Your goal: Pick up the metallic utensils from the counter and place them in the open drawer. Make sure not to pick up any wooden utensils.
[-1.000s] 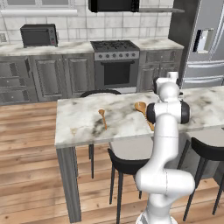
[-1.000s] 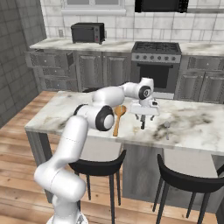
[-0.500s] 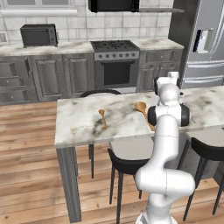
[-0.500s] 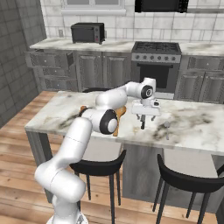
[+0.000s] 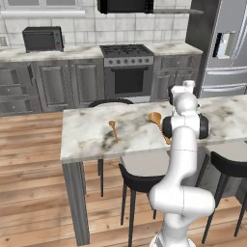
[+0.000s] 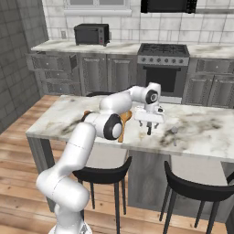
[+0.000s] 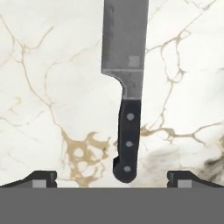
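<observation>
Knife (image 7: 127, 87) is seen flat on the white marble worktop (image 7: 52, 65) in the hand view, its grey blade toward 12 o'clock and its black riveted handle toward 6 o'clock, the handle's end lying between the two fingertips (image 7: 41, 178) but touched by neither. The tool (image 7: 111, 179) is spread wide, one tip at 7 o'clock and the other at 5 o'clock of that view, and nothing is held.

In the right base view the tool (image 6: 149, 129) is seen pointing straight down just above the worktop (image 6: 205, 137), with the knife's black handle visible beneath it. A small slim metal utensil (image 6: 174, 134) is seen on the marble at 3 o'clock from the tool, near but apart from it. A large wooden spoon (image 6: 123, 124) lies at 9 o'clock from the tool, partly covered by the arm.

In the left base view the large spoon (image 5: 157, 120) is seen just at 9 o'clock from the arm, and a small wooden spoon (image 5: 113, 129) lies farther toward 9 o'clock, well apart from it. Black stools (image 5: 140, 179) are tucked under the worktop's near edge. A stove (image 5: 126, 67) stands against the far wall at 12 o'clock.
</observation>
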Controlling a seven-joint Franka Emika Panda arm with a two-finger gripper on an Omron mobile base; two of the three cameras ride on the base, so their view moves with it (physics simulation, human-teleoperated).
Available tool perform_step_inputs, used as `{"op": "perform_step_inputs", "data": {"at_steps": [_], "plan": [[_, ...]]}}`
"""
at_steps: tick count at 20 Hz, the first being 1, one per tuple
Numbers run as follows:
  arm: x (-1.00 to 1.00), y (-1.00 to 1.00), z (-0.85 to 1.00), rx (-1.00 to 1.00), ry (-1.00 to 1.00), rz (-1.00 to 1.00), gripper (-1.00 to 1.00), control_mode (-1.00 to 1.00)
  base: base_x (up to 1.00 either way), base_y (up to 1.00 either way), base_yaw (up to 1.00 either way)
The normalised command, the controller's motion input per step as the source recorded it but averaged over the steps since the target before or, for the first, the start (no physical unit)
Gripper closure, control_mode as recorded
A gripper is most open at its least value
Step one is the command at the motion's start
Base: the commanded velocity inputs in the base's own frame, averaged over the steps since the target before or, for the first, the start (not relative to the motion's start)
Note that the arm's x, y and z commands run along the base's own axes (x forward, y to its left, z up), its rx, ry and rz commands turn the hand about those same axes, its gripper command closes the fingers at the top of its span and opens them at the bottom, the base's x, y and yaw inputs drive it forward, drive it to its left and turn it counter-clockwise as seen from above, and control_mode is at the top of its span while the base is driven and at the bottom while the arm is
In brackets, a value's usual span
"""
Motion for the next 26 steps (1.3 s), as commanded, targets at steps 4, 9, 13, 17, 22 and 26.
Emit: {"op": "perform_step_inputs", "data": {"at_steps": [4, 9, 13, 17, 22, 26], "plan": [[0.0, 0.0, -0.19, 0.0, 0.0, 0.0, -1.0, -1.0, 0.0, 0.0, 0.0], [0.12, 0.0, -0.23, 0.0, -0.03, -0.01, -1.0, -1.0, 0.0, 0.0, 0.0], [0.16, 0.0, -0.21, 0.0, -0.04, -0.01, -1.0, -1.0, 0.0, 0.0, 0.0], [0.21, -0.02, -0.1, 0.0, -0.02, 0.0, -1.0, -1.0, 0.0, 0.0, 0.0], [0.18, -0.15, 0.0, 0.0, 0.0, 0.0, -1.0, -1.0, 0.0, 0.0, 0.0], [0.15, -0.2, 0.0, 0.0, 0.0, 0.0, -1.0, -1.0, 0.0, 0.0, 0.0]]}}
